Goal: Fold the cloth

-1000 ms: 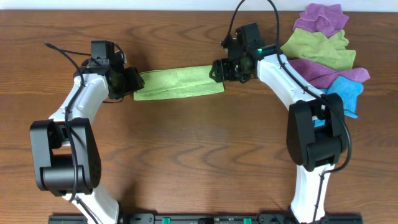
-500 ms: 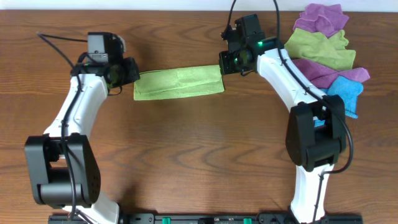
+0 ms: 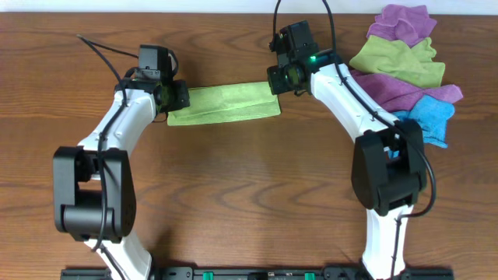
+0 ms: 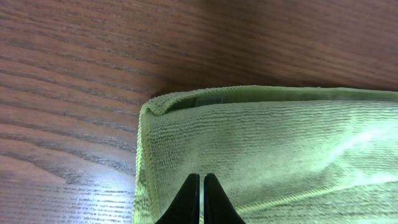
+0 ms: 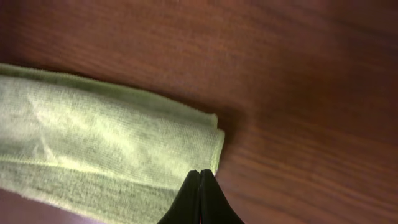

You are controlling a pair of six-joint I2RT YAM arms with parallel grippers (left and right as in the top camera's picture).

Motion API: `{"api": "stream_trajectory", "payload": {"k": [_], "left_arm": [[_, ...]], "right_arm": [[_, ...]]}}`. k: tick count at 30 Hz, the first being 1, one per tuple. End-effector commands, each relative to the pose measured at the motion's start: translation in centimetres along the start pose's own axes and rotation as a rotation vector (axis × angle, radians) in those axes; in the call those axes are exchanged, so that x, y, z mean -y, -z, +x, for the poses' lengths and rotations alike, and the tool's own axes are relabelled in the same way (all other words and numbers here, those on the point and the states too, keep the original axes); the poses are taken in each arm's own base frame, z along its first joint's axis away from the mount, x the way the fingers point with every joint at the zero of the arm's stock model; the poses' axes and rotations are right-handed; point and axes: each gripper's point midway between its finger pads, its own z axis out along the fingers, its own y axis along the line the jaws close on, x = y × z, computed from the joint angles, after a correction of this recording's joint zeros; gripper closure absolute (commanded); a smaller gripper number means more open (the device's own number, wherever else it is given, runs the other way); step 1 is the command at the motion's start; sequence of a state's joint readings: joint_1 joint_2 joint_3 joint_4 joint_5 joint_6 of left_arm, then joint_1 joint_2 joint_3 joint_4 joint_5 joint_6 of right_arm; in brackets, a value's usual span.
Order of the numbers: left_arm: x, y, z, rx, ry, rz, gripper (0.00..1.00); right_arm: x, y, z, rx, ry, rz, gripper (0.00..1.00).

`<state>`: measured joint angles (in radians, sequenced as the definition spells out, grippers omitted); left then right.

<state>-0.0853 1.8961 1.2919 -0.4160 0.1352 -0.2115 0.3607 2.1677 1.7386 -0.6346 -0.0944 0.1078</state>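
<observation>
left claw has swung in from the left-edge side since half a second ago and now sits over the left end of the cloth. right claw has shifted only a little, at the cloth's right end. cloth itself has not moved.

cloth: lime green, ribbed weave, folded into a long narrow strip, flat on the surface. lies toward the far edge, about midway between the left and right edges, long axis running left to right. left wrist view: layers at the far-left corner of the strip gape slightly, hem visible. right wrist view: right end is a soft rounded fold, layers stacked.

both claws: tips pressed together; no fabric seen between them. left over the cloth, right at the cloth's end corner.

heap of cloths, purple, green and blue, in the far right corner, well apart from the strip.
</observation>
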Motion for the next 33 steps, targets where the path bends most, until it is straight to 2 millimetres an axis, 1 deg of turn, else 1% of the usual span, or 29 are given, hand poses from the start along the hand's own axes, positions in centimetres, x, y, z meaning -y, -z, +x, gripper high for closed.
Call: {"api": "stream_trajectory", "payload": {"k": [1,2,6,12,17,22,31,33], "left_arm": [[-0.3,-0.4,-0.4,0.010,-0.006,-0.021,0.94],[-0.3,-0.4,-0.5,0.014,-0.007,-0.020,0.94],[-0.3,-0.4,-0.5,0.014,-0.007,-0.019,0.94],[-0.3,-0.4,-0.5,0.015,-0.007,-0.019,0.94],[-0.3,-0.4,-0.6,0.015,-0.007,-0.020,0.94],[-0.3,-0.4,-0.6,0.016,-0.007,-0.020,0.94],[-0.4,-0.4,-0.9,0.028,-0.008,-0.028,0.94],[-0.4,-0.4,-0.9,0.031,-0.008,-0.028,0.94]], "right_arm": [[0.1,-2.1,0.7,-0.027,0.020,0.014,0.98],[0.0,-2.4,0.9,-0.031,0.021,0.009,0.99],[-0.2,-4.4,2.6,-0.084,0.025,0.008,0.99],[-0.6,-6.0,4.2,-0.135,0.032,0.002,0.99],[-1.3,-5.9,5.6,-0.188,0.034,-0.013,0.99],[-1.1,-5.5,7.1,-0.253,0.030,-0.005,0.99],[-0.1,-5.3,6.9,-0.247,0.017,0.015,0.99],[0.0,-5.0,6.7,-0.243,0.015,0.016,0.99]]}}
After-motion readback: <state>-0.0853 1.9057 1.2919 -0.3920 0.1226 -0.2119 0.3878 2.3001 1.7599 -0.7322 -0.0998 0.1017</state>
